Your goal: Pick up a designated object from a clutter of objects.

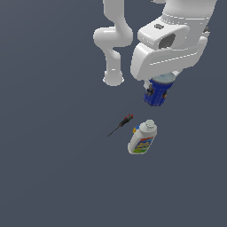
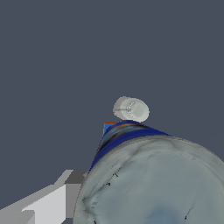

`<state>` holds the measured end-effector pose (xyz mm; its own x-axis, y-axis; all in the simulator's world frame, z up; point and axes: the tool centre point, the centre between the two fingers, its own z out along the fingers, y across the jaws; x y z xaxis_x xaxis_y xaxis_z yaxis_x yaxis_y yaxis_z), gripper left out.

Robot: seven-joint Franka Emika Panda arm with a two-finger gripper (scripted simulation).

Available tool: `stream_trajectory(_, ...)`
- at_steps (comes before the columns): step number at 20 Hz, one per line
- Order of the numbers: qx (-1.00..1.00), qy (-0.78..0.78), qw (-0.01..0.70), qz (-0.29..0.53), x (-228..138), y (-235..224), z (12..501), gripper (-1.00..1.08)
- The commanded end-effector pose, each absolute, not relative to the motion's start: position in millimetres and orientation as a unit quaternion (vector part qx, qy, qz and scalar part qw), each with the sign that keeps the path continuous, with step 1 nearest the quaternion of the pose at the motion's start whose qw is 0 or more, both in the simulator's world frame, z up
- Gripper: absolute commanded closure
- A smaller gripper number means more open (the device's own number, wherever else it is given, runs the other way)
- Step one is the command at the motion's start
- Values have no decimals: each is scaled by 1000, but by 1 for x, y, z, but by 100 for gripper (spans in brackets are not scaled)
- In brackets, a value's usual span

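While pincer (image 1: pixel 156 91) grips can (image 1: pixel 157 94), label illegible.

Hand (image 1: pixel 158 91) grips blue can (image 1: pixel 156 95); bottle (image 1: pixel 142 137) below.

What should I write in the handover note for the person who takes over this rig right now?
Gripper: shut on the blue can, directly under the wrist.
Things: the white bottle with its colourful label and the screwdriver lie close together on the grey floor, apart from the can. In the wrist view, the can's grey top fills the foreground.
Done: the can appears grasped.
Left: whether it is already off the floor cannot be told, so confirm the lift.
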<state>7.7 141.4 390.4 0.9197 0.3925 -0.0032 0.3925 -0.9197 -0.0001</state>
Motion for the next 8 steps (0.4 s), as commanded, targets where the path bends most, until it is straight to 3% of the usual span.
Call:
stream_trajectory(1,980,200,0,0,7,145,400,108)
stream_trajectory(8,980,200,0,0,8,147,404,108)
